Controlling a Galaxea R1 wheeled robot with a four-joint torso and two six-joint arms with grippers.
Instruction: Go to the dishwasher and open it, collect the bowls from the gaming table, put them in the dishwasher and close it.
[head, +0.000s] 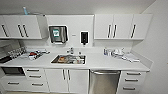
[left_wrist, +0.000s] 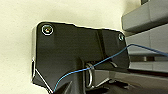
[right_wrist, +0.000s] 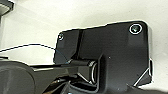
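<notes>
The brushed-steel dishwasher (head: 104, 81) sits shut under the white counter (head: 105, 63), just right of the steel sink (head: 68, 59). Its handle looks thin, so a misjudged reach could slip. I cannot tell the jaws' state.

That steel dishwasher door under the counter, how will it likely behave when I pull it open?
The dishwasher has a brushed steel front, so it is probably stiff and fairly heavy. Its bar handle runs along the top edge, which suggests it hinges at the bottom and drops downward. The smooth bar may be slippery.
</notes>
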